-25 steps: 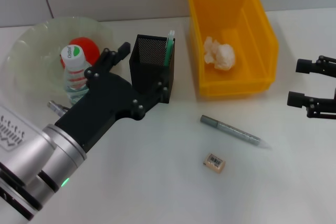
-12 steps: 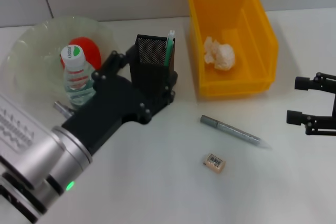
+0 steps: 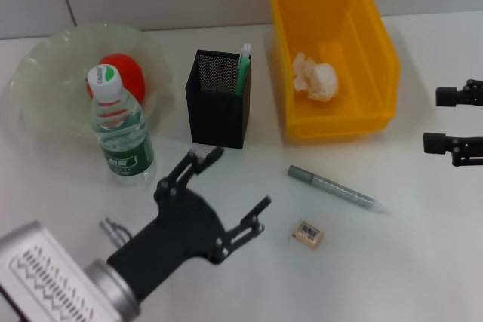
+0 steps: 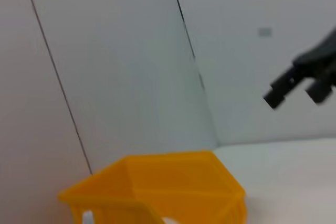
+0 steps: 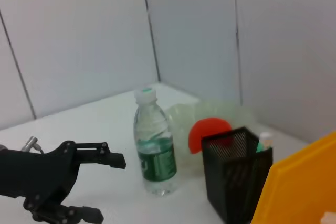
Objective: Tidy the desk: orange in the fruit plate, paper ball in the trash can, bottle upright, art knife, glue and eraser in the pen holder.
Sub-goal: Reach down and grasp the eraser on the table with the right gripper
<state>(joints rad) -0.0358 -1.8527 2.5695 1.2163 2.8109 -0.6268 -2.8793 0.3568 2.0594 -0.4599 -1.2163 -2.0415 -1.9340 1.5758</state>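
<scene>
While orange (image 3: pixel 121 73) is being held in fruit plate (image 3: pixel 45 103) and paper ball (image 3: pixel 315 78) in trash can (image 3: pixel 377 50), bottle (image 3: pixel 119 130) is being seen upright on desk just in front of plate. Left gripper (image 3: pixel 230 186) is being held low over desk, fingers spread apart, nothing between them, near eraser (image 3: pixel 308 233). Grey pen-like tool (image 3: pixel 332 188) is lying between eraser and trash can. Pen holder (image 3: pixel 219 107) is being occupied by green-white stick. Right gripper (image 3: pixel 445 120) is being kept at right edge, fingers apart, empty.
</scene>
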